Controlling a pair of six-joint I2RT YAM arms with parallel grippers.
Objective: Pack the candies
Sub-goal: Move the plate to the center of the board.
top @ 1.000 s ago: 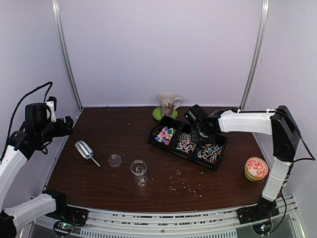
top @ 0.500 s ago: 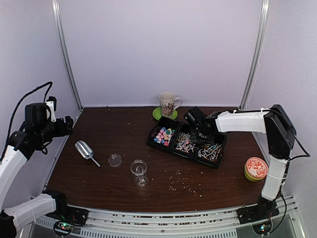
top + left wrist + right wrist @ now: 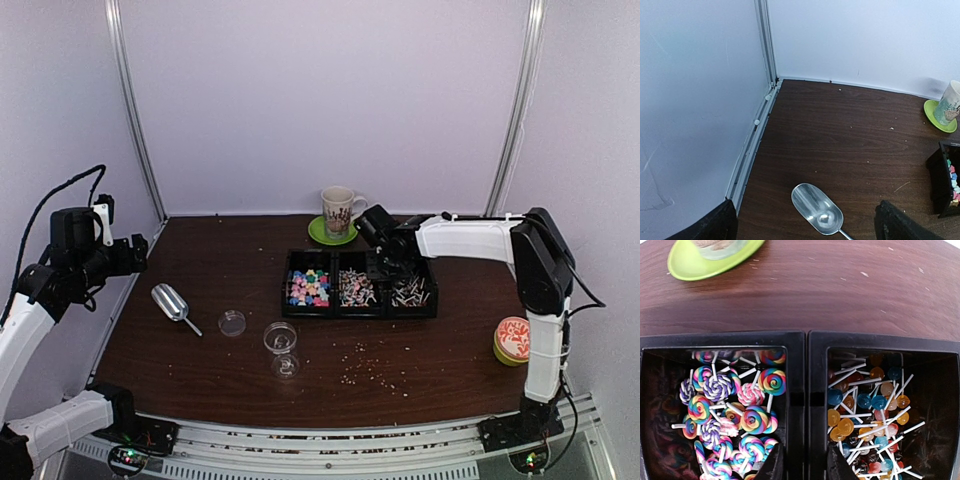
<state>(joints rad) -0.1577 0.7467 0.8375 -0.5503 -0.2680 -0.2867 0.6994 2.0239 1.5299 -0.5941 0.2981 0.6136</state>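
Found the black three-compartment plastic tray squared up just right of centre in the overhead view, after lying slanted and further right a second before; judged it dragged and turned leftward, nearer the clear round jar at lower centre. Saw the right tool at the tray's far side, fingers pressed either side of the wall dividing the middle and right compartments, and so read it as clamped on that wall. Saw the tiny multicoloured candies all inside the tray: pastel star-like pieces at left, swirled lollipops in the middle, small round lollipops at right. Made out none in the jar; took the shift as setting-up before any scooping. Noted the left tool raised at the left edge of the frame, fingers wide apart, holding nothing, looking down on the shiny metal scoop. Elsewhere on the dark brown wooden surface: a small clear round lid beside the jar, a patterned mug on a lime-green saucer at upper centre, a round orange-patterned tin at lower right, pale crumbs at lower centre. Closed in by plain white walls with metal corner posts.
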